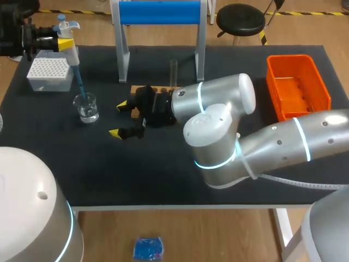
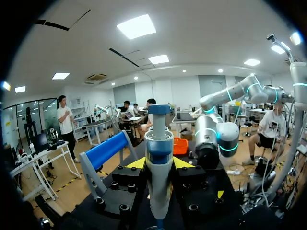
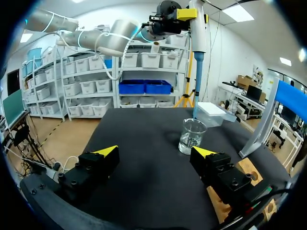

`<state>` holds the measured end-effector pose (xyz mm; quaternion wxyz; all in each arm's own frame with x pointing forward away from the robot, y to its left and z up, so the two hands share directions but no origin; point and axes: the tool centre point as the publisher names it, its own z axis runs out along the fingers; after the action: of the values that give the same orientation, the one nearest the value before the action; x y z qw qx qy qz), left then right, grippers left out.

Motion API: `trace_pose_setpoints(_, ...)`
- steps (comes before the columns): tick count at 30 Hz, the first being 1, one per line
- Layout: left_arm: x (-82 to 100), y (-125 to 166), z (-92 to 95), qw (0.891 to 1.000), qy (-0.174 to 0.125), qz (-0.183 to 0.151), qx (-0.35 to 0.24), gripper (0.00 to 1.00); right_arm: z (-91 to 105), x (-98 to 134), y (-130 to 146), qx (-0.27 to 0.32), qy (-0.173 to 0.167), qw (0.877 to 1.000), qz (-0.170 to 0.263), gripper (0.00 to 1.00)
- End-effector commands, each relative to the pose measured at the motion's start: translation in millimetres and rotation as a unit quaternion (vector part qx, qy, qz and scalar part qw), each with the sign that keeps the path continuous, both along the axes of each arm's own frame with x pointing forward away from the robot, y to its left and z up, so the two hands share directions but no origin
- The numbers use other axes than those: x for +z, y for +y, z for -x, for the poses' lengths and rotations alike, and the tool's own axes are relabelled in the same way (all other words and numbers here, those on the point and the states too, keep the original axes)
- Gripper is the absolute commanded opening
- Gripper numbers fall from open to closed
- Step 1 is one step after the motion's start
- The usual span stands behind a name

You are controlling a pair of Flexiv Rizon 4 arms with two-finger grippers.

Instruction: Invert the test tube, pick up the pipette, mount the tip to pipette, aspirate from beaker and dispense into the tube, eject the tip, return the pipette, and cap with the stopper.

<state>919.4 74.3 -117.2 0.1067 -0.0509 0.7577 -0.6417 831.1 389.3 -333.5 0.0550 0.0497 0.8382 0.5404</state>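
Observation:
My left gripper (image 1: 64,42) is shut on the white and blue pipette (image 1: 70,52) at the far left of the table. In the left wrist view the pipette (image 2: 159,158) stands upright between the yellow fingertips (image 2: 136,164). Its blue tip slants down into the glass beaker (image 1: 86,107), which holds clear liquid. My right gripper (image 1: 123,118) stands open just right of the beaker, nothing between its fingers. In the right wrist view the beaker (image 3: 191,136) stands ahead of the open right gripper (image 3: 156,154), with the pipette (image 3: 198,36) above it. A clear test tube (image 1: 173,72) stands upright by the wooden rack (image 1: 143,89).
A white tip box (image 1: 49,74) sits behind the beaker. A blue-topped stand (image 1: 158,13) rises at the back middle. An orange bin (image 1: 298,86) lies at the right. My right arm's big elbow (image 1: 218,131) crosses the middle of the black table (image 1: 136,174).

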Motion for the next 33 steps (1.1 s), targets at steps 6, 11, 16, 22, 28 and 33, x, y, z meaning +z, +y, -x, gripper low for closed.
trace_pose_setpoints(6,0.1,0.1,0.0,1.0,0.0,0.0,0.0,0.0,-2.4,-0.3,-10.2,0.005,0.002,1.0,-0.013,1.0)
trace_pose_setpoints(11,0.1,0.1,0.0,1.0,0.0,0.0,0.0,0.0,-2.4,-0.3,-10.2,0.005,0.002,1.0,-0.013,1.0)
trace_pose_setpoints(16,0.1,0.1,0.0,1.0,0.0,0.0,0.0,0.0,-2.4,-0.3,-10.2,0.005,0.002,1.0,-0.013,1.0)
trace_pose_setpoints(22,0.1,0.1,0.0,1.0,0.0,0.0,0.0,0.0,-2.4,-0.3,-10.2,0.005,0.002,1.0,-0.013,1.0)
trace_pose_setpoints(28,0.1,0.1,0.0,1.0,0.0,0.0,0.0,0.0,-2.4,-0.3,-10.2,0.005,0.002,1.0,-0.013,1.0)
trace_pose_setpoints(33,0.1,0.1,0.0,1.0,0.0,0.0,0.0,0.0,-2.4,-0.3,-10.2,0.005,0.002,1.0,-0.013,1.0)
